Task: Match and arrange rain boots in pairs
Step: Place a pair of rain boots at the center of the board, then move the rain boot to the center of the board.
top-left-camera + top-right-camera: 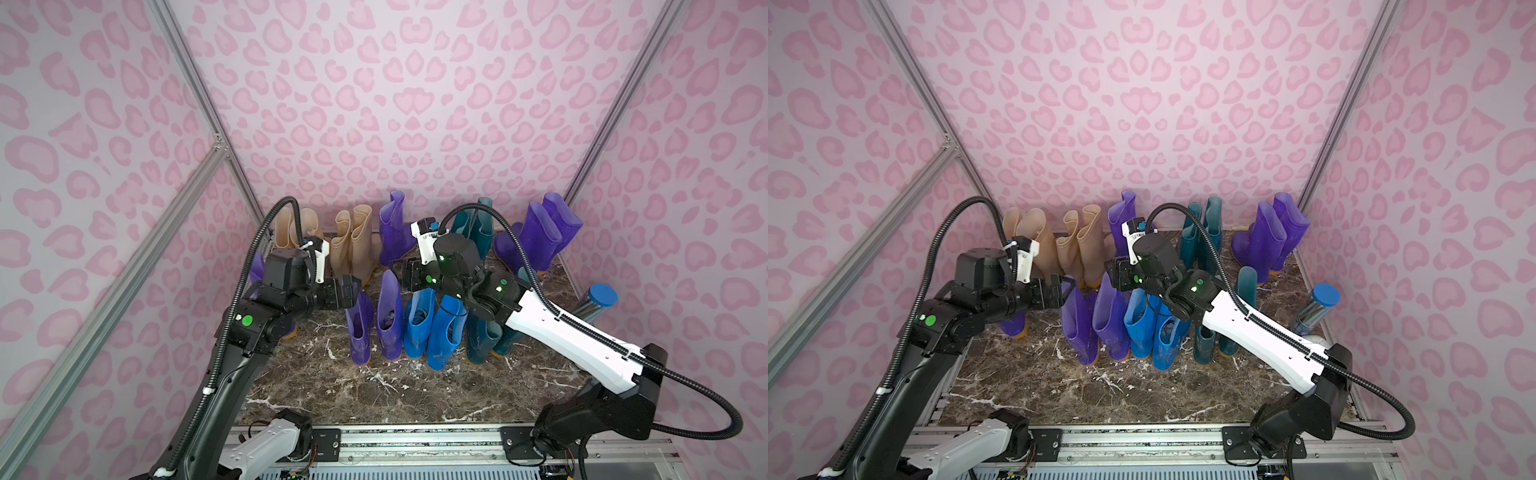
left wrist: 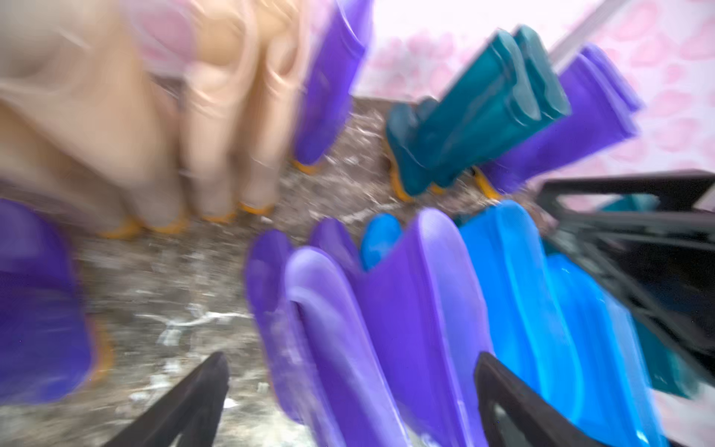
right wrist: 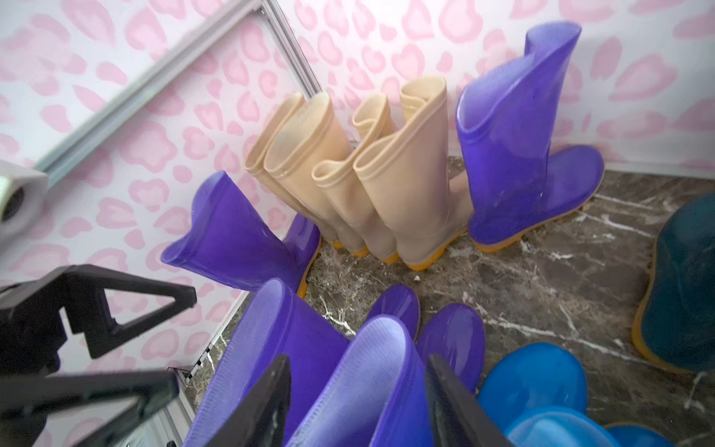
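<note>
In the front row two purple rain boots stand upright side by side, with two blue ones and dark teal ones to their right. My left gripper is open wide over the purple tops, holding nothing; that wrist view is blurred. My right gripper is open, its fingers astride the shaft top of one purple boot. Along the back wall stand beige boots, a purple boot, a teal pair and a purple pair.
A single purple boot stands at the left wall, partly behind my left arm. A shiny cylinder with a blue cap leans at the right wall. Bare marble floor lies in front of the boots. Pink patterned walls close three sides.
</note>
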You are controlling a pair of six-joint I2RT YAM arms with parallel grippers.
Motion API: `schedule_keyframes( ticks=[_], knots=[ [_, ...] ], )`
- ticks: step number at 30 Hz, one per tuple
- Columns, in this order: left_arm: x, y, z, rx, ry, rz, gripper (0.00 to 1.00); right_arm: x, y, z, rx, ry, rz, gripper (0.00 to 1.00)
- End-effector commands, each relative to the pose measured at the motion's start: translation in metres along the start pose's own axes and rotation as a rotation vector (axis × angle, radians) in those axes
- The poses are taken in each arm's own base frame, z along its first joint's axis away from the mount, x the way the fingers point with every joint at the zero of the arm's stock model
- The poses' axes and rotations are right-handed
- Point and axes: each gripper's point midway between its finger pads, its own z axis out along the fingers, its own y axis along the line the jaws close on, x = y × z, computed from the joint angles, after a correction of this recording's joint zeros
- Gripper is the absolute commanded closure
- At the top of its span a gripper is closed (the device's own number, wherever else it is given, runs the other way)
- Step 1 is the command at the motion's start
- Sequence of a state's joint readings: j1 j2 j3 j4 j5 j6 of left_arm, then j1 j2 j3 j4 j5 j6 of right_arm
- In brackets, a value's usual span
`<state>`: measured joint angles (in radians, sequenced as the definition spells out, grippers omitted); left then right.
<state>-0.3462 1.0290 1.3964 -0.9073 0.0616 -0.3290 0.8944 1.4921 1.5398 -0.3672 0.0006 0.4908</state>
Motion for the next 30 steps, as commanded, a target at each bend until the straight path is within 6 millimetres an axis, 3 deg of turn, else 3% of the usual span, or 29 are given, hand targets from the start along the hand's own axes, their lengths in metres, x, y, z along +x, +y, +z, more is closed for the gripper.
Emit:
schedule_keyframes(
  ticks=[1,5,9,13,18,19,21,23,26,30],
  knots=[
    [-0.007,0.070,-0.031,-0.374,-0.053,-0.011,0.00,-0.011,0.004,-0.008,0.011,-0.056,-0.083,0.37],
    [-0.014,0.124,-0.057,-0.565,-0.121,-0.124,0.00,-0.014,0.007,-0.011,-0.005,-0.088,-0.121,0.30],
    [-0.017,0.160,-0.053,-0.629,-0.121,-0.212,0.01,-0.010,-0.002,-0.011,-0.006,-0.107,-0.135,0.24],
    [-0.023,0.183,-0.027,-0.629,-0.080,-0.261,0.00,-0.006,-0.016,-0.006,-0.033,-0.095,-0.113,0.22],
    [-0.015,0.210,0.007,-0.630,-0.019,-0.280,0.00,-0.010,-0.021,-0.010,-0.045,-0.100,-0.115,0.21],
    [-0.013,0.216,0.010,-0.646,-0.004,-0.285,0.01,0.001,-0.027,-0.007,-0.035,-0.079,-0.114,0.21],
    [-0.011,0.224,0.015,-0.674,0.020,-0.268,0.12,0.000,-0.029,-0.008,-0.034,-0.079,-0.113,0.21],
    [-0.008,0.226,0.023,-0.658,0.040,-0.259,0.36,0.001,-0.029,-0.009,-0.035,-0.080,-0.111,0.21],
    [-0.004,0.219,0.032,-0.598,0.060,-0.272,0.94,-0.001,-0.026,-0.010,-0.051,-0.086,-0.109,0.21],
    [0.007,0.196,0.032,-0.492,0.067,-0.357,0.98,-0.002,-0.015,-0.009,-0.088,-0.082,-0.117,0.25]
  ],
)
